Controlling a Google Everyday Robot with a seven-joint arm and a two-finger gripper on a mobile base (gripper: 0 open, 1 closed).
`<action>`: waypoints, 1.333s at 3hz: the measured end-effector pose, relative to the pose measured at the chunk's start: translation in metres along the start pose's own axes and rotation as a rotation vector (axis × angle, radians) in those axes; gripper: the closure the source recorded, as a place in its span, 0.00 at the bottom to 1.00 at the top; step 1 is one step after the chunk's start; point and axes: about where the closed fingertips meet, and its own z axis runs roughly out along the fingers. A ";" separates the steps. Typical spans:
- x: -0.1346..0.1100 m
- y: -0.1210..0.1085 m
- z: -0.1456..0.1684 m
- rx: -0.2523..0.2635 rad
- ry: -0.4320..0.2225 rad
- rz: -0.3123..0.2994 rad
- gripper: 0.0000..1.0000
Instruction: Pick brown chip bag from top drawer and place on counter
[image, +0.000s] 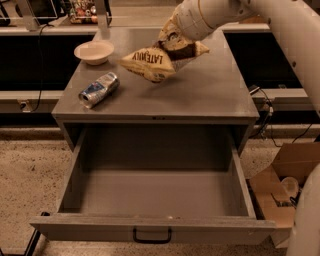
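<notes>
The brown chip bag (150, 62) hangs tilted in the air over the middle of the counter (210, 92), its cream end with dark lettering pointing left. My gripper (175, 40) comes in from the upper right, is opening at the bag's right end, and is letting go of it a little above the counter top. The top drawer (155, 192) is pulled fully out below the counter and nothing lies inside it. Its small black handle (152, 236) sits in the centre of the front panel.
A crushed silver-blue can (98, 90) lies on the counter's left side. A white bowl (94, 51) stands at the back left corner. An open cardboard box (285, 190) sits on the floor to the right of the drawer. My white arm (295, 30) crosses the upper right.
</notes>
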 end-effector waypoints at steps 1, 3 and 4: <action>-0.001 0.000 0.003 -0.001 -0.005 0.000 0.14; 0.003 -0.002 0.000 0.037 0.022 0.009 0.00; 0.002 -0.012 -0.007 0.056 0.048 -0.033 0.00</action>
